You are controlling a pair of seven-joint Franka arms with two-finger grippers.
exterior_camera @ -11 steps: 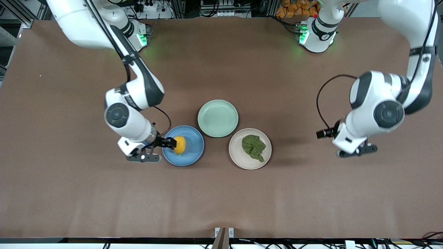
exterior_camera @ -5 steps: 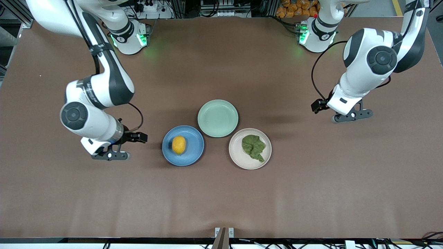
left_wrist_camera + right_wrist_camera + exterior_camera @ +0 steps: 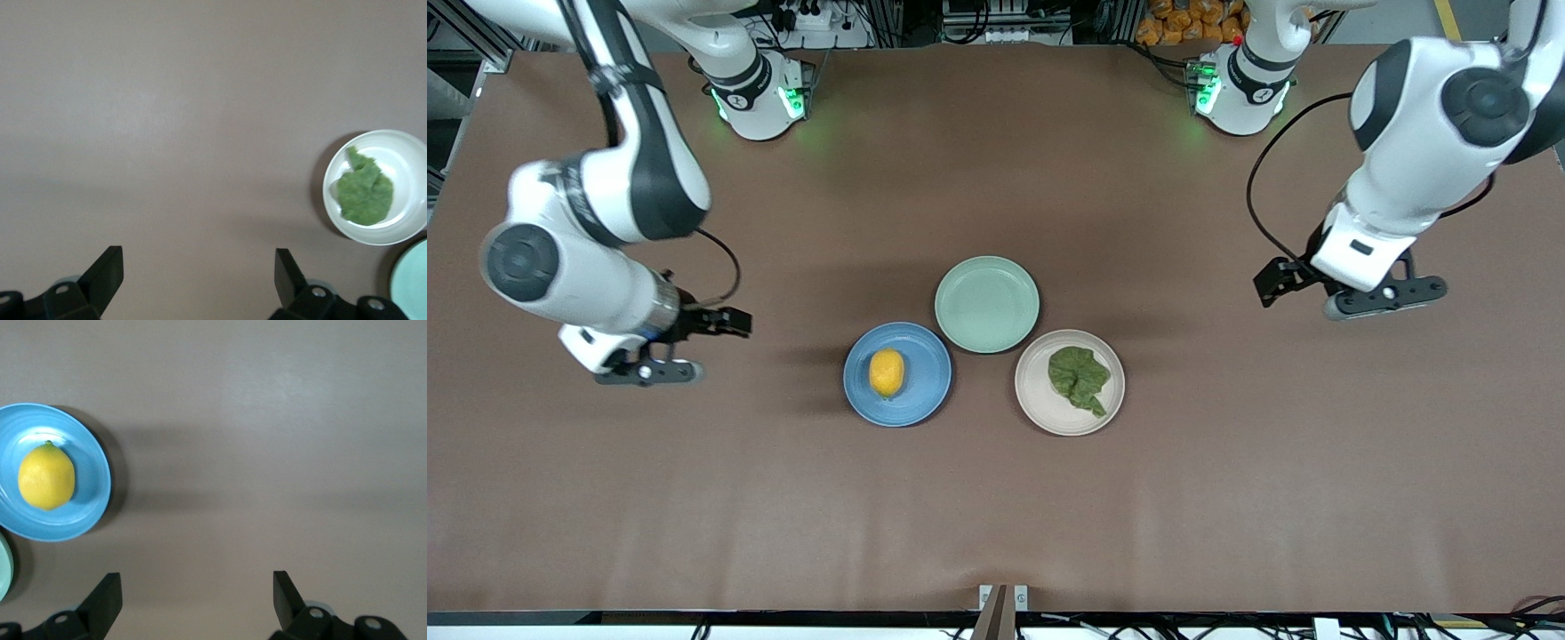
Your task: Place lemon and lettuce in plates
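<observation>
Resting on brown table [image 3: 996, 516]: blue plate [image 3: 925, 396] w/ lemon [image 3: 887, 372], beige plate [image 3: 1036, 400] w/ lettuce [image 3: 1080, 378], mint-green plate [image 3: 987, 304] bare; left gripper [image 3: 1279, 283] & right gripper [image 3: 725, 322] over table, both w/ fingers spread, holding nothing.

No legible text, label, brand, number or sign on anything in view.

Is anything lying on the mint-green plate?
No: in the front view the mint-green plate is bare, while the lemon lies on the blue plate and the lettuce on the beige plate.
</observation>
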